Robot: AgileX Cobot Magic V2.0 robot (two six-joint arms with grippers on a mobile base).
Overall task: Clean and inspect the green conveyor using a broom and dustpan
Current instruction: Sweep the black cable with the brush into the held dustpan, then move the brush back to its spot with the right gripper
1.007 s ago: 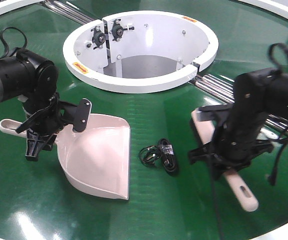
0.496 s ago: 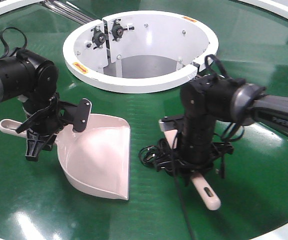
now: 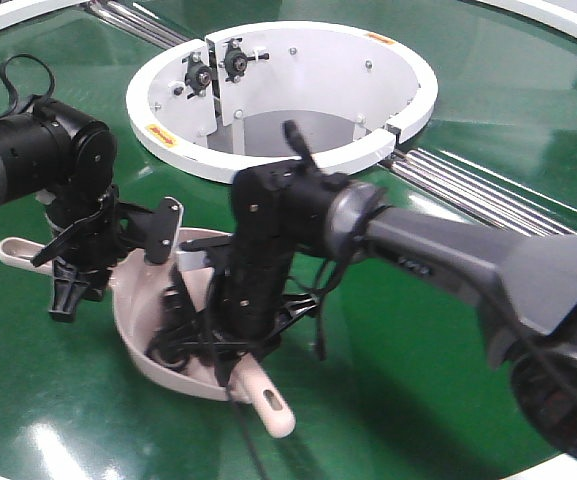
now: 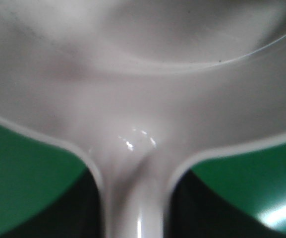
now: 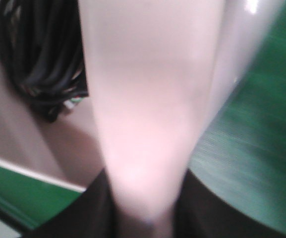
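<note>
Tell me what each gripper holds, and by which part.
The left gripper holds the dustpan by its handle, near the scoop. The right gripper holds the broom by its handle, above the slotted end.

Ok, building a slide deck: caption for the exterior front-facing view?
The broom presses a black cable tangle into the dustpan that the left tool holds on the green conveyor.

The pale pink broom (image 3: 266, 400) reaches into the matching dustpan (image 3: 133, 328) on the glossy green conveyor (image 3: 408, 405).
</note>
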